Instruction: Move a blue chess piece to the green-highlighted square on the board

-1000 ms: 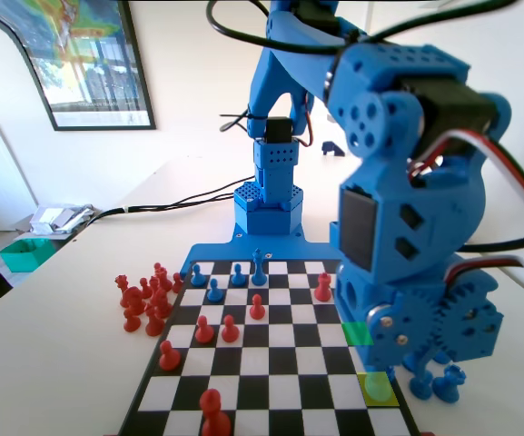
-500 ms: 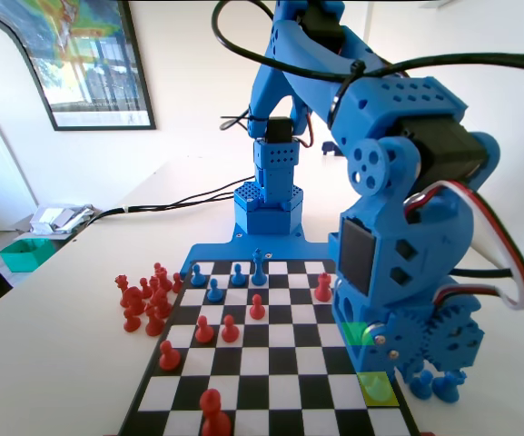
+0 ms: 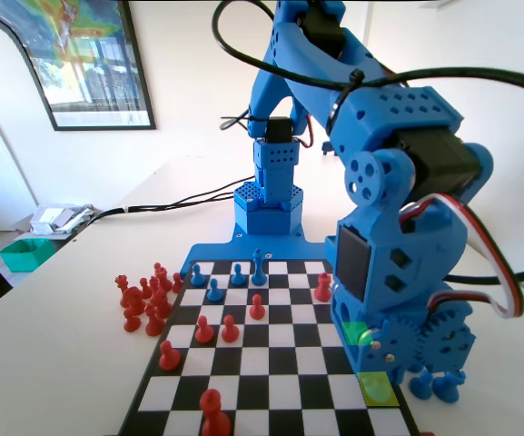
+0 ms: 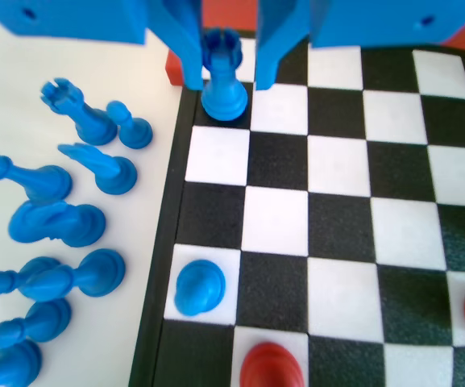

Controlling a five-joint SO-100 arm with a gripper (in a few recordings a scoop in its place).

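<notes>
Wrist view, nearest: 1 blue pawn [image 4: 199,287] on an edge square of the board [image 4: 155,306], spare blue pieces [image 4: 63,222] lying beside the rim. Farther along the same edge column, the blue chess piece [image 4: 222,97], notch-crowned, stands upright between the jaws of the gripper [image 4: 226,76]. The jaws are nearly shut, with a gap at 1 side, closing to grip. Fixed view: the yellow-green square [image 3: 377,389] lies near, probably where the piece stands, and the green-highlighted square [image 3: 354,332] sits half under the gripper.

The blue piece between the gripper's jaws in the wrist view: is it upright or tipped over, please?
Upright. The notched-top blue piece stands on its round base on the board at its edge, crown up, between the jaws of the gripper.
</notes>
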